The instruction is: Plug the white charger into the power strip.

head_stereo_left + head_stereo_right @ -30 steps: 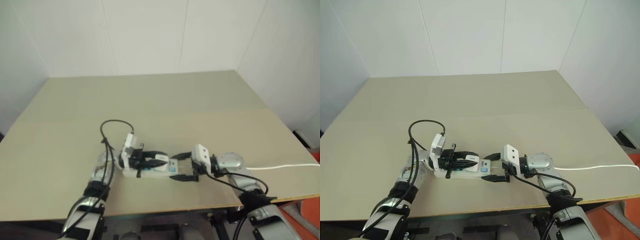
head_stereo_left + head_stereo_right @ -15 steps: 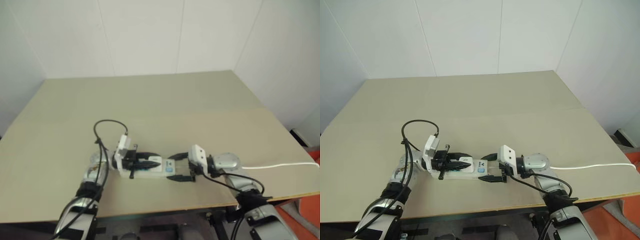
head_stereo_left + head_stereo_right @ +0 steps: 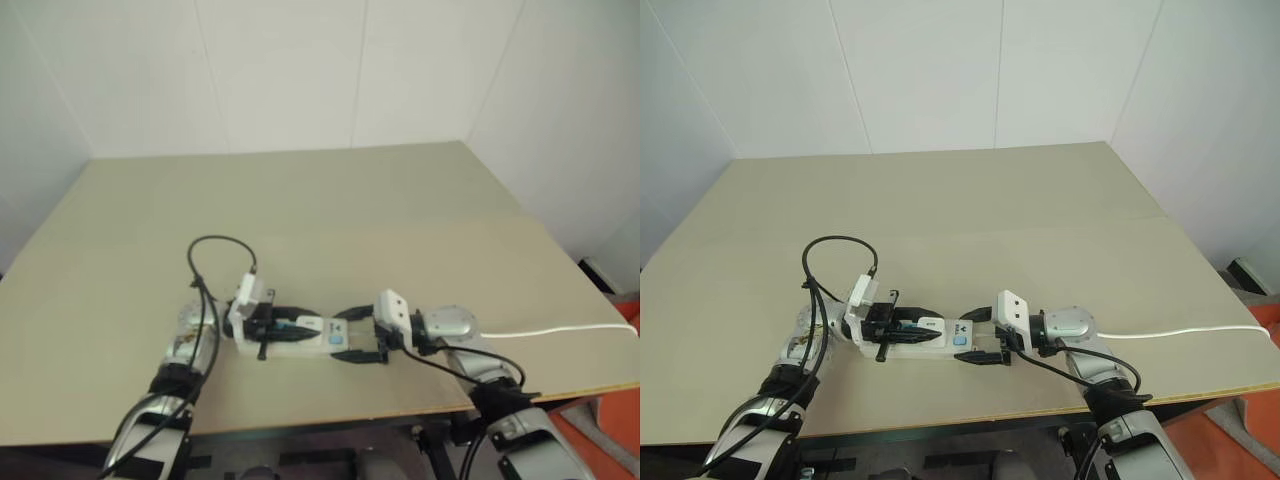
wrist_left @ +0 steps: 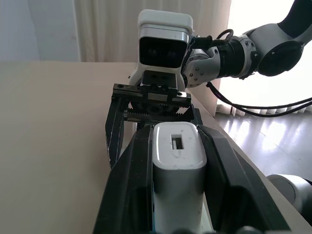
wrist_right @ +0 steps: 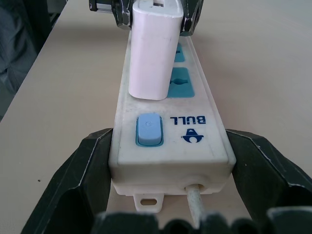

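Wide bare tabletop (image 3: 970, 210) ahead and to both sides, with walls close behind its far edge and along the right. Near edge just behind the work, so little room toward the robot.

Power strip (image 5: 168, 141) flat on the table near that front edge, lying lengthwise between the two grippers, blue switch (image 5: 148, 129) at the right-hand end. Thin white cord (image 3: 1185, 332) running off that end to the right, past the table's right edge.

Right gripper (image 3: 983, 338) spread wide around the switch end of the strip, one black finger along each long side, pressed to or just beside the casing. Cord leaving between the fingers.

Left gripper (image 4: 175, 185) clamped tight on the white charger (image 4: 176, 168), a finger against each side of the block. Charger held over the strip's sockets (image 5: 180, 82), tilted, its lower end at the strip's top face beside a blue socket. Cannot tell whether the prongs are seated.
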`<act>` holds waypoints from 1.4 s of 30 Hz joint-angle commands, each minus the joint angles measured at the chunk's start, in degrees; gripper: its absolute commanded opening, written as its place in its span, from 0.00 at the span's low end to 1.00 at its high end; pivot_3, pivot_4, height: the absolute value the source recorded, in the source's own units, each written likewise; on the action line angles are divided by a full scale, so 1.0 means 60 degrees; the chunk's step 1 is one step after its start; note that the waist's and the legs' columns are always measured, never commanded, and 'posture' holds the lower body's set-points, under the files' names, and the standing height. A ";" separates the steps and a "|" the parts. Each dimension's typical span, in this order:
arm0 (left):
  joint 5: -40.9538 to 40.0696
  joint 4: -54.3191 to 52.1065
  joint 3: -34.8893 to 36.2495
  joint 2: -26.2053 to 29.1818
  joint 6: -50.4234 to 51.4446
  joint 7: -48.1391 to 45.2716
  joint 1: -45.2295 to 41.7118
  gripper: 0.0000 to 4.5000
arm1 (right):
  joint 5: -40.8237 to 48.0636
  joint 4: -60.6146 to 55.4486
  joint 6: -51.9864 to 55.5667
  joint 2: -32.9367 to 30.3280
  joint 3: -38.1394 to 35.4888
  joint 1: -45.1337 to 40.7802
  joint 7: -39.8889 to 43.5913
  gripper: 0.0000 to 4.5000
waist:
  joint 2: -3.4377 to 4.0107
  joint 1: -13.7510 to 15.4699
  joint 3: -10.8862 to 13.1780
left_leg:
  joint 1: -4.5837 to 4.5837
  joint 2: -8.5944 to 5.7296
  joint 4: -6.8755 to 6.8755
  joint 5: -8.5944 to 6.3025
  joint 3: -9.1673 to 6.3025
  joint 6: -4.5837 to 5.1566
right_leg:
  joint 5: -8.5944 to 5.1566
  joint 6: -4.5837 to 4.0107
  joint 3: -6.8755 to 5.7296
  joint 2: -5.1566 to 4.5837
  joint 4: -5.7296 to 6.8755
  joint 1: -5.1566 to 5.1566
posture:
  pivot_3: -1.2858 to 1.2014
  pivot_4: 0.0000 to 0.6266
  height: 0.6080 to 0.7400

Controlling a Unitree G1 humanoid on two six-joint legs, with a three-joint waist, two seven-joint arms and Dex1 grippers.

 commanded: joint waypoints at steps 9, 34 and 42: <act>0.0756 0.0667 -0.0266 0.0398 -0.0020 0.0578 0.0717 0.23 | -0.0318 -0.0070 -0.0062 -0.0121 0.0343 0.0290 0.0140 0.75 | -0.0003 0.0030 -0.0037 | 0.0007 0.0000 -0.0008 0.0000 0.0000 0.0000 | -0.0004 -0.0001 0.0000 0.0000 -0.0004 0.0005 | 0.52 0.24 1.00; -0.0554 -0.0786 -0.0318 0.1159 0.1376 -0.0030 0.0515 1.00 | -0.0359 -0.0072 -0.0096 -0.0144 0.0345 0.0309 0.0078 0.75 | 0.0078 0.0031 -0.0111 | 0.0003 -0.0003 -0.0032 0.0000 0.0006 -0.0001 | -0.0039 0.0049 0.0011 0.0001 -0.0029 0.0000 | 0.52 0.24 1.00; -0.1037 -0.1717 0.0357 0.2795 0.1438 -0.0030 0.0515 1.00 | -0.0112 -0.0288 0.0171 -0.0264 0.0226 0.0323 0.0216 0.75 | 0.0000 0.0053 -0.0018 | -0.0009 0.0008 -0.0037 0.0000 0.0003 -0.0001 | -0.0034 0.0037 0.0009 0.0007 -0.0031 -0.0021 | 0.52 0.24 1.00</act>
